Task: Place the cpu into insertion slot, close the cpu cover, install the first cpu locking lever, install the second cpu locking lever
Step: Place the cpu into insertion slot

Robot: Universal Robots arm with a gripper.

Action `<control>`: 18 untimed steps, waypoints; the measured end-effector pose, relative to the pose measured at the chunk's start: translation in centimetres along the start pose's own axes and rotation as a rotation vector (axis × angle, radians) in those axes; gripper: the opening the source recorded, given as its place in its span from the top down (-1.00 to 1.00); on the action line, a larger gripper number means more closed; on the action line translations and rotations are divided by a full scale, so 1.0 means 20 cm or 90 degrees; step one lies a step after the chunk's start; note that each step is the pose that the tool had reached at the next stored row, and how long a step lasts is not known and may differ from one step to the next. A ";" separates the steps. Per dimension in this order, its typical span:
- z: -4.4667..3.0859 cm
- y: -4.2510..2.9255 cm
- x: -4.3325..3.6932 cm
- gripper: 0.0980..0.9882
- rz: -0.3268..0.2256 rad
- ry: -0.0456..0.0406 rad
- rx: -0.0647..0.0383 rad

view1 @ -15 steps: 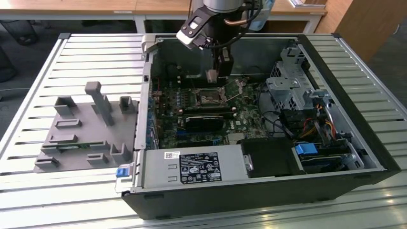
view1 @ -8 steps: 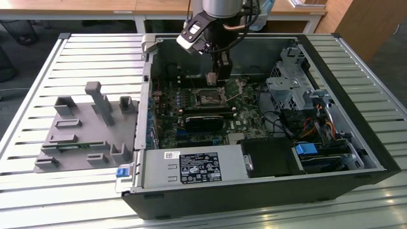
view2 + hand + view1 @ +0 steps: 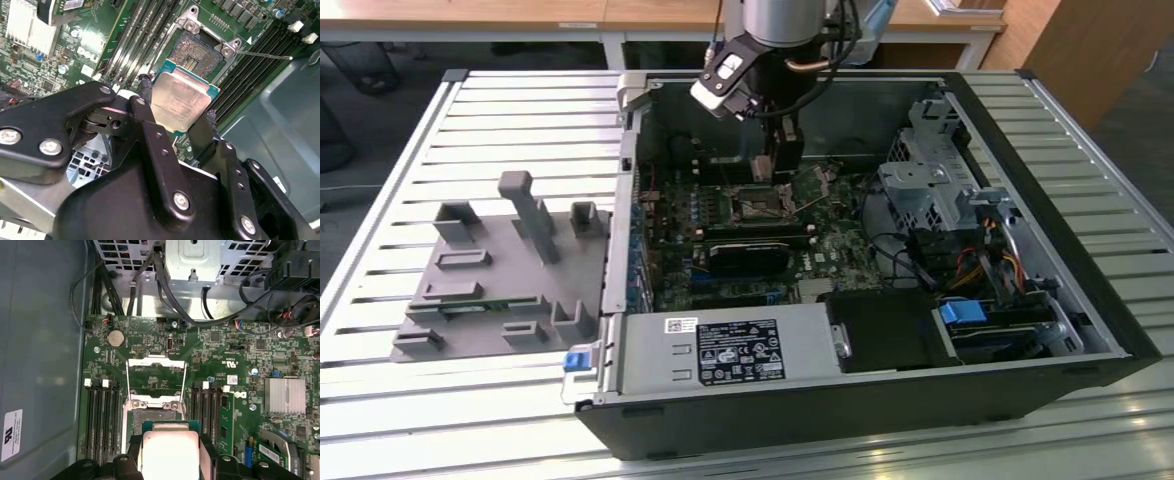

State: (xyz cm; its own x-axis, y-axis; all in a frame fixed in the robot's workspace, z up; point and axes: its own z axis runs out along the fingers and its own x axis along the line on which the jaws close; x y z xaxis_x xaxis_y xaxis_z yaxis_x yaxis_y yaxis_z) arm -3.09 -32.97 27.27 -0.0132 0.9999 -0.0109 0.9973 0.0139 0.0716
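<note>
**Fig. CPU carried above its socket.** In the exterior view the gripper [image 3: 781,168] hangs inside the open computer case [image 3: 1107,330], at about 1 o'clock of the insertion slot [image 3: 754,205]. The grey fixture block [image 3: 494,270] lies on the slatted surface [image 3: 520,110] at 9 o'clock of the case.

In the second wrist view the fingers [image 3: 145,85] clamp the cpu [image 3: 180,100] by two opposite edges. It is held in the air, just short of the insertion slot [image 3: 200,52] and not yet seated.

In the first wrist view the cpu cover [image 3: 150,360] stands flipped open beyond the slot [image 3: 154,415], which is bare.

The cpu [image 3: 170,450] lies flat with its metal top upward. Being square it has no long axis, and its edges run roughly parallel to the socket rim. No corner mark can be made out.

Good practice here, as a judgement: keep the chip level, square it over the rim and lower it straight — never slide it across the contacts.
</note>
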 end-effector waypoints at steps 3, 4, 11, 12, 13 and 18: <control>0.022 -0.001 0.001 0.01 0.000 -0.0002 0.000; 0.029 -0.002 0.001 0.01 0.000 -0.0002 0.000; 0.044 -0.003 0.002 0.01 0.000 -0.0013 0.000; 0.045 -0.003 0.002 0.01 0.000 -0.0013 0.000; 0.047 -0.003 0.002 0.01 0.000 -0.0013 0.000; 0.064 -0.004 0.002 0.01 0.000 -0.0013 0.000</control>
State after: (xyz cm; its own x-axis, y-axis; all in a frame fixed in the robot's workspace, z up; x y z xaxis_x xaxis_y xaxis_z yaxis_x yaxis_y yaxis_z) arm -3.09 -32.94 25.99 -0.0132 0.9998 -0.0130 0.9974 0.0141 0.0712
